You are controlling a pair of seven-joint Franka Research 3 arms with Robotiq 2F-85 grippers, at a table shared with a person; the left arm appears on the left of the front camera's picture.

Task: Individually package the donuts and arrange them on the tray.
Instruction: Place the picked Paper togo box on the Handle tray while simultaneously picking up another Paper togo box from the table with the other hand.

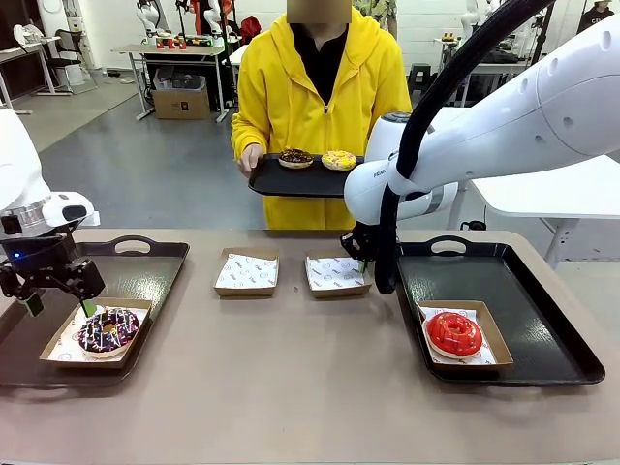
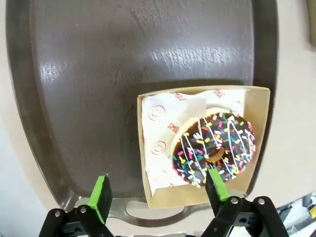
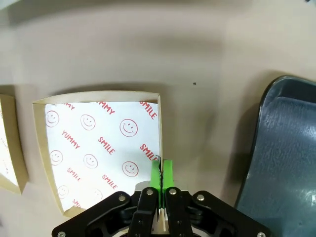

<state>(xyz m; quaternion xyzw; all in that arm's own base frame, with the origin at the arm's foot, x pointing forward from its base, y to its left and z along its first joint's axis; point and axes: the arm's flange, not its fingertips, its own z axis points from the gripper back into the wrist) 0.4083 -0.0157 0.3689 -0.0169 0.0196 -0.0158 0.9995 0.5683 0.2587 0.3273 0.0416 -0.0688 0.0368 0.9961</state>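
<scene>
Four donuts, one each: glossy red donut (image 1: 453, 333), sprinkled chocolate donut (image 1: 107, 329), dark donut (image 1: 295, 156), yellow donut (image 1: 339, 159). Your left end effector (image 2: 159, 187) is spread; your right end effector (image 3: 161, 170) pinches a brown cardboard box (image 3: 98, 96).

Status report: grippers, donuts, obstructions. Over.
Left gripper open over boxed chocolate sprinkled donut. Right gripper shut on wall of empty paper-lined cardboard box. Glossy red donut boxed, right tray. Dark donut and yellow donut on person's tray.
</scene>
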